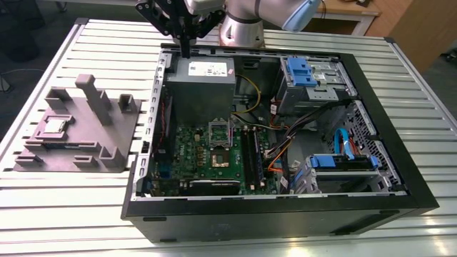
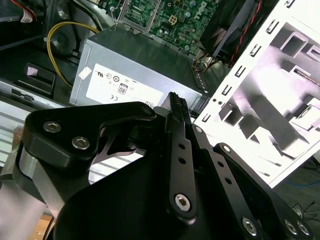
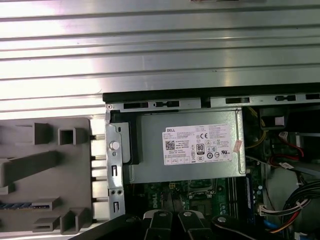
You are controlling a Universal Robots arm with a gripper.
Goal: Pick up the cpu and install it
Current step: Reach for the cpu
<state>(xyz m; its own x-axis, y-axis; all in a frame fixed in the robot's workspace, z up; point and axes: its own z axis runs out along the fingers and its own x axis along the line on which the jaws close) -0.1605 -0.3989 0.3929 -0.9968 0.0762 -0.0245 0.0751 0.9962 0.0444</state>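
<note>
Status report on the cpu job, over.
Gripper shut, empty, above the grey power supply. Cpu on the grey fixture outside the case, untouched. Nothing on top of it.

Black, screw-studded claw [image 2: 175, 102] on a silver, blue-capped arm [image 1: 241, 25].

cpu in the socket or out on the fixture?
Out. The cpu lies flat on the grey fixture beside the case, at the exterior view's left; the gripper hangs over the power supply, apart from it.
</note>
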